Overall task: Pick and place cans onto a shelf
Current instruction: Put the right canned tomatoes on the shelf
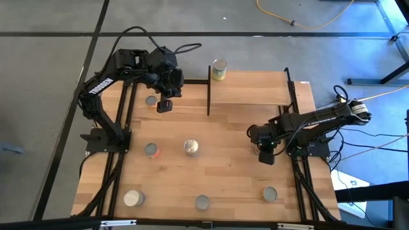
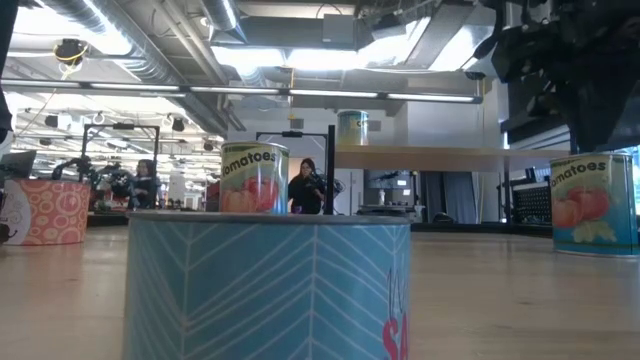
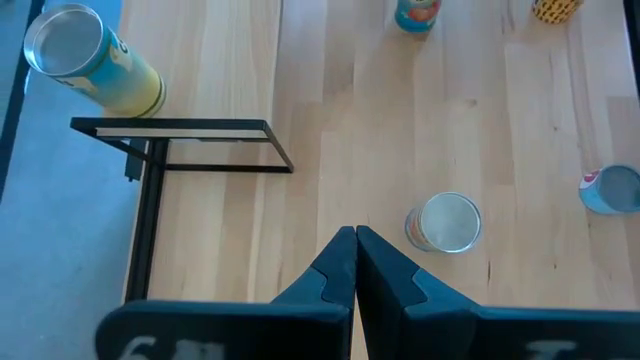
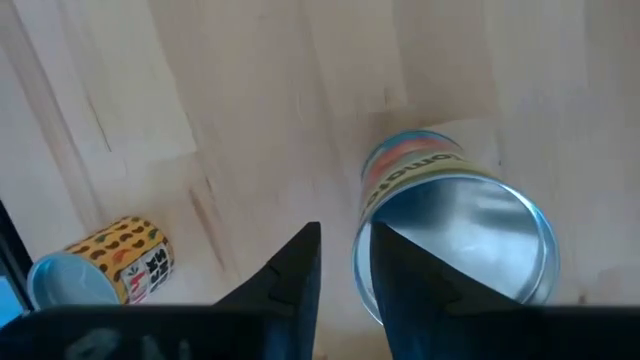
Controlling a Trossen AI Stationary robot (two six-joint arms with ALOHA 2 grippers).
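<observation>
I see pale blond wood on the table point(image 1: 236, 128) and on the shelf point(image 1: 249, 89), whose posts are black, like both arms. The can on the shelf point(image 1: 219, 69) wears yellow-green, and the tomato can point(image 2: 254, 178) shows green lettering over red fruit. The nearest can point(image 2: 270, 288) has a light-blue chevron pattern with red lettering; another point(image 4: 120, 262) is yellow with dark spots.

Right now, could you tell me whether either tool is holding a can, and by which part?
Nothing is held. The left tool is shut and empty; the right tool stands slightly open above the tomato can, nothing in its grip.
</observation>
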